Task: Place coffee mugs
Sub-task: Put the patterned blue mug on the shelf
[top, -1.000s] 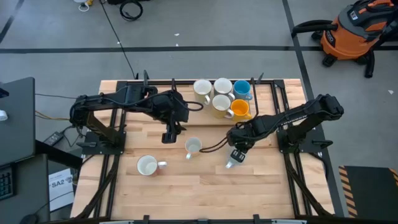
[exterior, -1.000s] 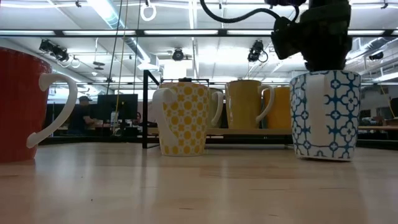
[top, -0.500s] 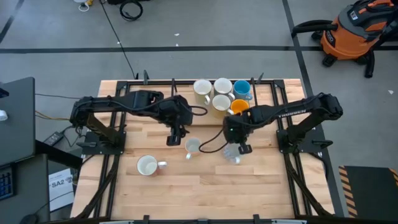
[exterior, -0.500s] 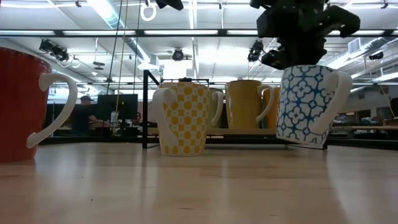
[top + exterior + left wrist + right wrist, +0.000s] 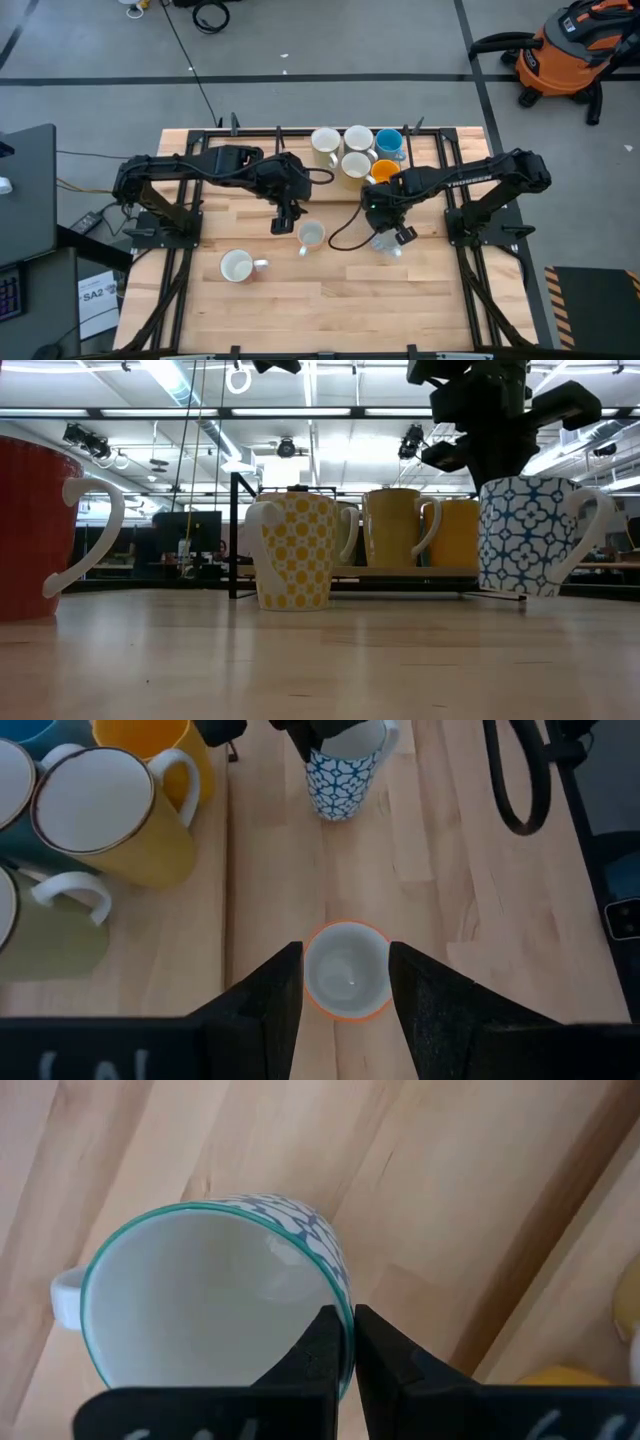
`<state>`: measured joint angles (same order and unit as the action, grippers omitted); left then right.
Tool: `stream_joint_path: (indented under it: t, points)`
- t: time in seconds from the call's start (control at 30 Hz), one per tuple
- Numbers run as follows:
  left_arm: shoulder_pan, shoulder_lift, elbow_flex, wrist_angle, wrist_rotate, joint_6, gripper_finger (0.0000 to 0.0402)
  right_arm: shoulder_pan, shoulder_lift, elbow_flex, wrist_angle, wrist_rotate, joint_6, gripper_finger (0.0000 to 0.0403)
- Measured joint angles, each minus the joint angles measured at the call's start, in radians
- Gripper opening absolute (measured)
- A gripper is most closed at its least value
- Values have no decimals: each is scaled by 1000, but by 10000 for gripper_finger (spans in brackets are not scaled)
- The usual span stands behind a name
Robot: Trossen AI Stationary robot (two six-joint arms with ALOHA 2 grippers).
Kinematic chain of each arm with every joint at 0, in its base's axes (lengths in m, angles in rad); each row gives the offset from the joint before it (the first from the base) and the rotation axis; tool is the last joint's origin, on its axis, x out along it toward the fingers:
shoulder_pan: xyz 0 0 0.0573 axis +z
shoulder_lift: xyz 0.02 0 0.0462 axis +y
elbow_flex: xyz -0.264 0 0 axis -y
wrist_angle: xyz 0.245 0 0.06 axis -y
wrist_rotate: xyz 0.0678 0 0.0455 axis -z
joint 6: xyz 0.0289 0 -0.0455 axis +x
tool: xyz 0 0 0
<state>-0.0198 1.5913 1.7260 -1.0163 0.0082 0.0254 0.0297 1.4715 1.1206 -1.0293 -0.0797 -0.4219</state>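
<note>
The legible text includes "SA2", printed on a white sheet (image 5: 96, 296) lying on the floor off the table's corner, well away from the left gripper (image 5: 280, 222), on the side opposite the right gripper (image 5: 392, 240). The smaller print beneath it is too small to read. Pale lettering runs along the right arm (image 5: 462, 180) behind its gripper, and it reads "TROSSEN". The mugs (image 5: 358, 155) carry patterns only, no words.
</note>
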Motion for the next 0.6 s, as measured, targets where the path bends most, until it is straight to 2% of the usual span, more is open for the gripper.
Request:
stream_joint_path:
  t: [0.6]
  points:
    - [0, 0, 0, 19, 0, -16, 156, 6, -3, -60, 106, -1, 3, 25]
